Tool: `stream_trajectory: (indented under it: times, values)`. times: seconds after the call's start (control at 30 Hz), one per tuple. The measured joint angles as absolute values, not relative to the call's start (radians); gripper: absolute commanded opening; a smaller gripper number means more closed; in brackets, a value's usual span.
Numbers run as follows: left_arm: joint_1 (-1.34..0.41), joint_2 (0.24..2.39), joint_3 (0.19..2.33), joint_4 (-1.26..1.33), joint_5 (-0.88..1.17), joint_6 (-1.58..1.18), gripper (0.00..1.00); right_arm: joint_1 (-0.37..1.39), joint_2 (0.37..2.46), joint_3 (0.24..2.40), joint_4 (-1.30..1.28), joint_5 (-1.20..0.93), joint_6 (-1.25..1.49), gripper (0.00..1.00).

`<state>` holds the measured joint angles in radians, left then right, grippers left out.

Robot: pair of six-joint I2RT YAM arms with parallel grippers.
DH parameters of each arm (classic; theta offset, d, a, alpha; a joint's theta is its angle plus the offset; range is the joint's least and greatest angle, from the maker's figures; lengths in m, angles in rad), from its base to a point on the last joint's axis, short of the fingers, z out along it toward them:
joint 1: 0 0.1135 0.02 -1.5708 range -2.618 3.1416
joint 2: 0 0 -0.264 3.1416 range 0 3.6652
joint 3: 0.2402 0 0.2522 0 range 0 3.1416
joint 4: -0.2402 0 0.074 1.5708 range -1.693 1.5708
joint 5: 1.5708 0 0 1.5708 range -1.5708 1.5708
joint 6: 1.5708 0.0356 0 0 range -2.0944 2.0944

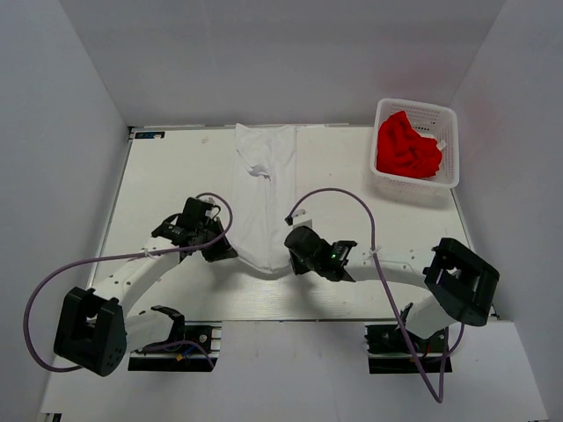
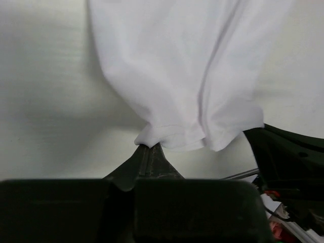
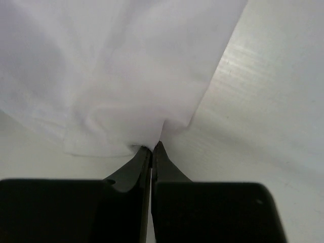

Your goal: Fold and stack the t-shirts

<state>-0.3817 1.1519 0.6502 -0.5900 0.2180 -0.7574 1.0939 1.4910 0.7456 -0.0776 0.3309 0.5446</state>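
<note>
The white t-shirt (image 1: 264, 189) lies as a long narrow strip down the middle of the table, collar end at the far edge. My left gripper (image 1: 227, 253) is shut on its near left hem corner (image 2: 152, 136). My right gripper (image 1: 290, 255) is shut on its near right hem corner (image 3: 147, 136). The near end of the cloth is bunched between the two grippers and hangs a little off the table. The red t-shirt (image 1: 406, 148) lies crumpled in the white lattice basket (image 1: 446, 119) at the far right.
The white table (image 1: 167, 185) has grey walls on three sides. The basket stands at its far right corner. Purple cables loop from both arms over the near half of the table. My right arm's dark body shows at the right of the left wrist view (image 2: 291, 162).
</note>
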Motion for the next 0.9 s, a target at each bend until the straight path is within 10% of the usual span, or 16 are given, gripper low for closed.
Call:
stream_trajectory:
  times: [0.9]
  values:
    - [-0.293,1.753,1.364,-0.471,0.002,-0.71,0.0,0.802,1.856,1.338,-0.113,0.541,0.364,0.0]
